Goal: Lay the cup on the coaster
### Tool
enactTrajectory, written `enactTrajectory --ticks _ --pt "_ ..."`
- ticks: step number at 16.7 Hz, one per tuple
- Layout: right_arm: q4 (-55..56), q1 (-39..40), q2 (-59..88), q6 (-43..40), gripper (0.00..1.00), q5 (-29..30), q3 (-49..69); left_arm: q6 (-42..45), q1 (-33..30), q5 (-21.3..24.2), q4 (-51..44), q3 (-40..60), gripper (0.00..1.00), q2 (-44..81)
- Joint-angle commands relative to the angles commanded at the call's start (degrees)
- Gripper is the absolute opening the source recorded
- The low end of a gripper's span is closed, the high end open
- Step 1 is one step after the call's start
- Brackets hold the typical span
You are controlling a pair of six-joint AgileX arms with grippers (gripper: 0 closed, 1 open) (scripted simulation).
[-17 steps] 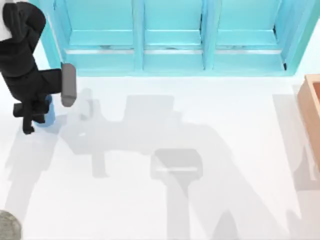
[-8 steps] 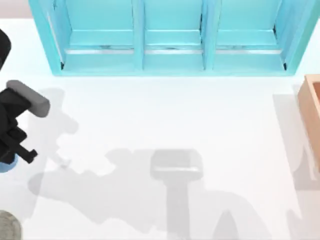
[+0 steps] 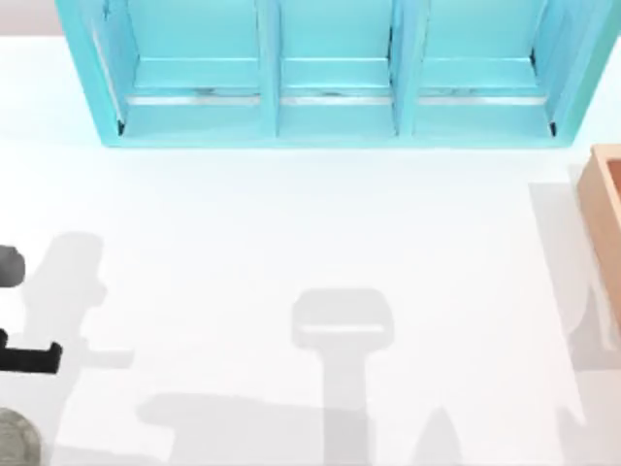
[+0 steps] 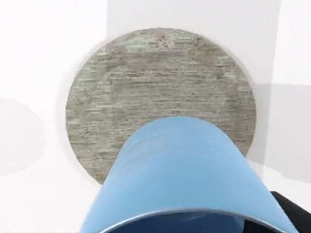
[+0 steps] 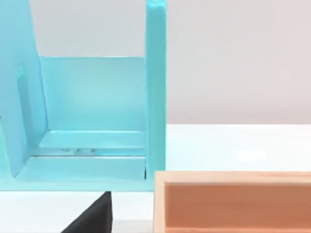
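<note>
The blue cup (image 4: 187, 179) hangs close under the left wrist camera, its rim toward the lens. The round grey speckled coaster (image 4: 160, 97) lies on the white table just beyond and below it, partly covered by the cup. In the top view the coaster (image 3: 17, 442) shows at the bottom left corner. My left gripper (image 3: 27, 357) is at the left edge just above it, shut on the cup, and one black finger (image 4: 291, 211) shows beside the cup. The right arm is parked off to the right, and a dark part of it (image 5: 92, 218) shows in its wrist view.
A light blue shelf unit (image 3: 330, 78) spans the back of the table. A wooden box (image 3: 606, 223) stands at the right edge and is also seen in the right wrist view (image 5: 233, 201). Arm shadows fall across the white tabletop.
My left arm has swung from the back left toward the front left corner with the cup, and most of it has left the top view. It now sits just above the coaster.
</note>
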Motion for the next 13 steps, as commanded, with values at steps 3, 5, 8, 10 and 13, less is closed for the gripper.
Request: enactTrajectory --ticks 3,5,8,10,13 --pt "0.0 0.0 0.0 0.0 1.0 0.0 0.0 -2.8 0.1 0.0 -0.2 -1.9 0.0 -2.6" --pt "0.0 0.0 0.0 0.0 1.0 0.0 0.0 -2.8 0.1 0.0 -0.2 -1.9 0.0 -2.6" --pt "0.0 0.0 0.0 0.0 1.0 0.0 0.0 -2.7 0.0 0.0 0.1 -1.9 0.0 -2.3" --pt "0.0 0.0 0.0 0.0 1.0 0.0 0.0 -2.6 0.7 -0.1 2.3 -3.5 0.0 -1.7" --pt "0.0 0.0 0.0 0.0 1.0 0.0 0.0 -1.5 2.2 -0.1 9.7 -8.3 0.0 0.2"
